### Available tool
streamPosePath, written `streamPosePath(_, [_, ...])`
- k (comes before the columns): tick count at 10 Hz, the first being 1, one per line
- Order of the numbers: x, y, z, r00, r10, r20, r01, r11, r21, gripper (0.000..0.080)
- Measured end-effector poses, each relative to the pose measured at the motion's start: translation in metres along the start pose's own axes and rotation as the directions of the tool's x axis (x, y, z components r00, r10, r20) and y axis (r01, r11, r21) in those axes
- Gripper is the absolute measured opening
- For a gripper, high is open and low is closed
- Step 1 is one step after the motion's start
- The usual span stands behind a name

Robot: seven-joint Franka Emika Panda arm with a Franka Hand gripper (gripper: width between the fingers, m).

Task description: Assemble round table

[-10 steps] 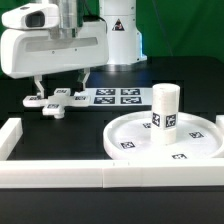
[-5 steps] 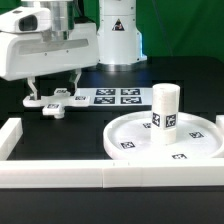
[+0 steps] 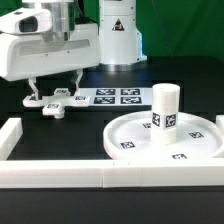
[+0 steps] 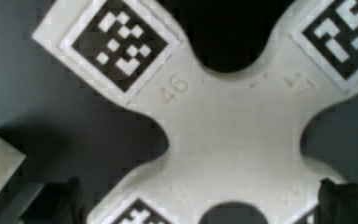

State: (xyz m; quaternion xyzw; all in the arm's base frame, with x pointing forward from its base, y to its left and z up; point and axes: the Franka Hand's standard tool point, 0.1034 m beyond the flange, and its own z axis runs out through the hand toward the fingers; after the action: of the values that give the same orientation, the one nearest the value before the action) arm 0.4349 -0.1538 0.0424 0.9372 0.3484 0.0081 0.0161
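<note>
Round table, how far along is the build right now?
Done: the cylinder stands upright at the disc centre. In hand: the open gripper straddles the cross-shaped piece, flat on the table. Left: probably lifting that piece and fitting it onto the cylinder.

The exterior view sits low at the near side of the table [image 3: 60, 135], just above a long white wall bar [image 3: 100, 178]. It faces across the table toward the arm's base [image 3: 118, 35] at the back, tilted slightly down, and is far enough to take in the disc [image 3: 113, 136], the cylinder [image 3: 165, 112] and the marker board [image 3: 118, 97]. The wrist view looks straight down from very near, so the blurred cross-shaped piece [image 4: 220, 110] fills the frame between the dark fingers [image 4: 330, 203]. Both views share that cross-shaped piece [image 3: 55, 104], seen small on the exterior view's left under the fingers [image 3: 34, 93]
</note>
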Motion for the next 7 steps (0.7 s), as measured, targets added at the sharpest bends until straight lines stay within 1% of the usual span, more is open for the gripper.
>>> streamPosePath(1, [-0.0058,-0.002,0.0018,1.0,-0.01,0.005,0.01,1.0,0.009,0.0649])
streamPosePath(3, [-0.0151,-0.0008,0.0033,1.0,-0.027,0.01,0.026,0.999,0.02,0.0649])
streamPosePath(7, [-0.0151,-0.0028,0.0051,1.0,-0.027,0.012,0.027,0.999,0.024,0.0649])
